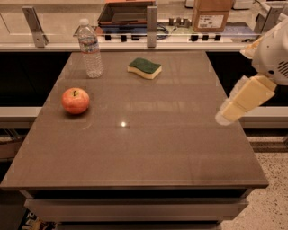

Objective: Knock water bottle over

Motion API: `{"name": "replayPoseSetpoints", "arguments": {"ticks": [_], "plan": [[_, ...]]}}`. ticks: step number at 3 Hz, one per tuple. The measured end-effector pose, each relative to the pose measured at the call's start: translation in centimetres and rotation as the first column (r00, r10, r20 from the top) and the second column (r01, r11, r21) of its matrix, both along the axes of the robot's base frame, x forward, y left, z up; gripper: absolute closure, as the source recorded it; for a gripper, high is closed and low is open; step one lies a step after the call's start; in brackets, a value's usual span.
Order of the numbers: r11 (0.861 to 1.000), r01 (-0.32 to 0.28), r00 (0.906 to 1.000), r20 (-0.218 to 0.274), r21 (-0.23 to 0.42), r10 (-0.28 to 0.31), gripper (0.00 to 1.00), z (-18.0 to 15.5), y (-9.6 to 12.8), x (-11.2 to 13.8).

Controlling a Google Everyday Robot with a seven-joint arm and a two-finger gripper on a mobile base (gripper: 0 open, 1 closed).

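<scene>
The water bottle stands upright at the far left of the brown table; it is clear and ribbed, with a white cap and a pale label band. My gripper hangs at the right edge of the table, far from the bottle, with its cream-coloured fingers pointing down and to the left. It holds nothing that I can see.
A red apple sits on the left side of the table, in front of the bottle. A green and yellow sponge lies at the far middle. A counter with a dark tray and a cardboard box runs behind.
</scene>
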State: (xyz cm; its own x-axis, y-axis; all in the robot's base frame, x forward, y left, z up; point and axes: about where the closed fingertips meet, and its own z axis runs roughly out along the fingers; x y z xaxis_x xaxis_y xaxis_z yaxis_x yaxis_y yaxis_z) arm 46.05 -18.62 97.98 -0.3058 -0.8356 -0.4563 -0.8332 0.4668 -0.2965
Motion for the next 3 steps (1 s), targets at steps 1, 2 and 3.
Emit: {"name": "replayPoseSetpoints", "arguments": {"ticks": [1,2,3], "plan": [[0.987,0.064,0.9954,0.062,0.148,-0.074,0.0,-0.5,1.6,1.4],[0.959,0.113,0.9786,0.138,0.258,-0.152,0.0,-0.4,3.2,2.5],[0.952,0.12,0.9621,0.204,0.28,-0.181,0.0,0.9,3.1,4.0]]}}
